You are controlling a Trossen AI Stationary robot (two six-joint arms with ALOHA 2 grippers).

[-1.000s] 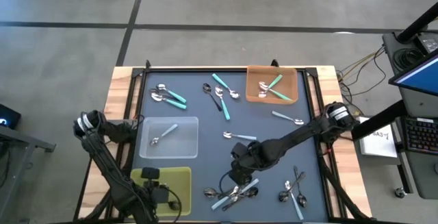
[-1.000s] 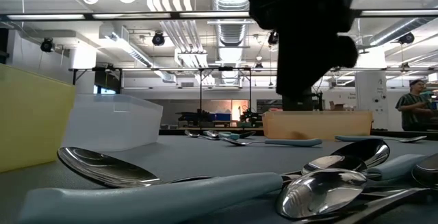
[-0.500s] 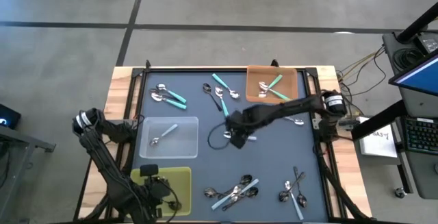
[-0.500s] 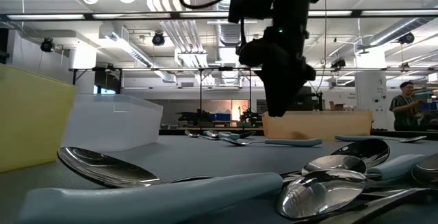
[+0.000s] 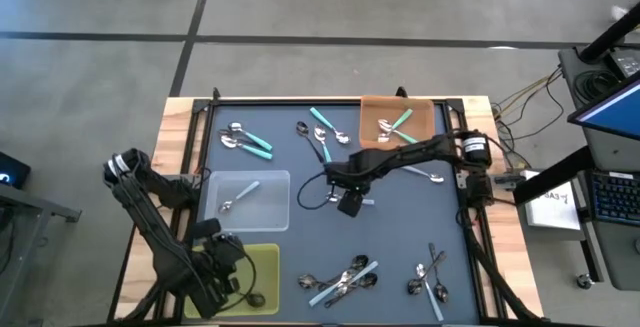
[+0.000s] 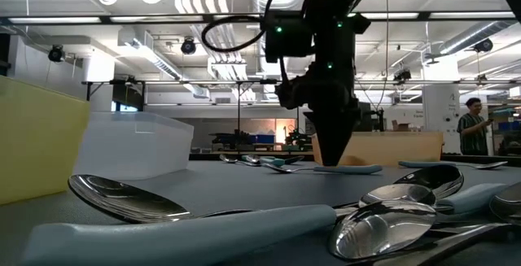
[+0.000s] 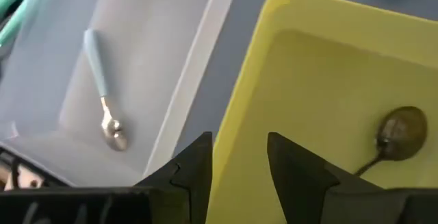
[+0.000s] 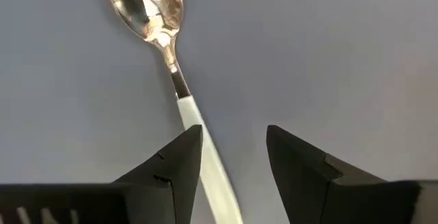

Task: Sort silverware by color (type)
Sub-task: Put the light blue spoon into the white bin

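Observation:
My right gripper (image 5: 348, 203) is open and points down over a pale blue-handled spoon (image 8: 179, 94) at the table's middle. Its fingers stand on either side of the handle (image 8: 205, 152), close above the mat, as the low view shows of the gripper (image 6: 330, 154). My left gripper (image 7: 239, 136) is open and hovers at the yellow tray's far rim (image 7: 239, 121). A dark metal spoon (image 7: 399, 133) lies in that tray. Another pale blue spoon (image 7: 102, 94) lies in the clear tray (image 5: 246, 200). Teal spoons (image 5: 398, 125) lie in the orange tray (image 5: 425, 117).
Loose spoons lie on the dark mat: teal ones at the far left (image 5: 247, 140) and far middle (image 5: 325, 127), a pale blue one (image 5: 420, 174) near the orange tray, and heaps at the near edge (image 5: 340, 279) and near right (image 5: 430, 277). A raised frame rims the table.
My right gripper has swung from above the near-edge heap of spoons toward the far edge, to the table's middle, and has come down over the lone pale blue spoon. My left gripper has shifted a little toward the far edge, to the yellow tray's rim.

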